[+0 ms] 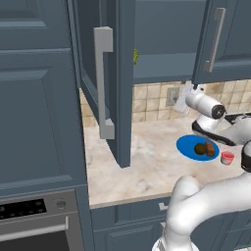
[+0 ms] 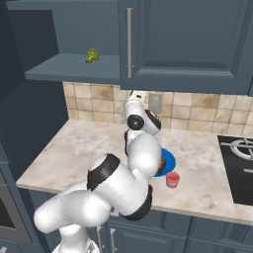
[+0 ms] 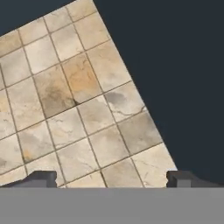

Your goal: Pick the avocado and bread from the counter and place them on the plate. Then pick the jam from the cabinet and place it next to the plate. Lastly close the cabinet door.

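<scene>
Overhead, marbled tan tiled backsplash, square-cut.

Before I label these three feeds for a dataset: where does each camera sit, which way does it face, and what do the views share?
Left base view: behind the arm's left, facing the open cabinet door and counter; arm at lower right.
Right base view: behind the arm's right, facing the cabinet shelf; arm at lower left.
Hand view: on the hand, facing the tiled backsplash; open gripper fingertips at bottom.
Both base views share the plate, jam and counter.
</scene>
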You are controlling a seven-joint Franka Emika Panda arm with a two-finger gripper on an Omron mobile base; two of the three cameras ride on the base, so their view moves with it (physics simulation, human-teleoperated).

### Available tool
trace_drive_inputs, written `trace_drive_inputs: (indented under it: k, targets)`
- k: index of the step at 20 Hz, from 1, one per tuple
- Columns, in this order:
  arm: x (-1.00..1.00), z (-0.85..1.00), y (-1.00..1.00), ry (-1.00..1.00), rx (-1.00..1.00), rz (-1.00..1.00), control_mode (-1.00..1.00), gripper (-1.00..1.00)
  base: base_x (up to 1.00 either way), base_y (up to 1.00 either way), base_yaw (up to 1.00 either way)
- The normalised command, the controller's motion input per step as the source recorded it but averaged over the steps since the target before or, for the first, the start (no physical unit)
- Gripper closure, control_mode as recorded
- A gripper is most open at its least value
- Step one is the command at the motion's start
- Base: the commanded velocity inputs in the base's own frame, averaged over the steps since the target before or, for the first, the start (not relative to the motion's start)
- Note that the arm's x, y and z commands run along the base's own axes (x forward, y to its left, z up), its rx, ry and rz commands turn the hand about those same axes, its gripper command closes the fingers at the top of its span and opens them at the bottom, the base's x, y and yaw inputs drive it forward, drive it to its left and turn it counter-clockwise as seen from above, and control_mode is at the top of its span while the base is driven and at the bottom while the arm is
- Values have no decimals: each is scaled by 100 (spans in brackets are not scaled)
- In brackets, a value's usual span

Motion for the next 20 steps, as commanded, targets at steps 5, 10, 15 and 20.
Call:
trace_drive_inputs:
  k: [5, 10, 15, 20]
  targets:
    - [49, 91, 100, 59, -58, 0, -100, -100, 0, 0, 0]
    - [17, 62, 96, 41, -54, 0, -100, -100, 0, 0, 0]
    - [-72, 2, 50, 3, -36, -1, -100, -100, 0, 0, 0]
    - [-81, 0, 47, 0, -32, 0, -100, -100, 0, 0, 0]
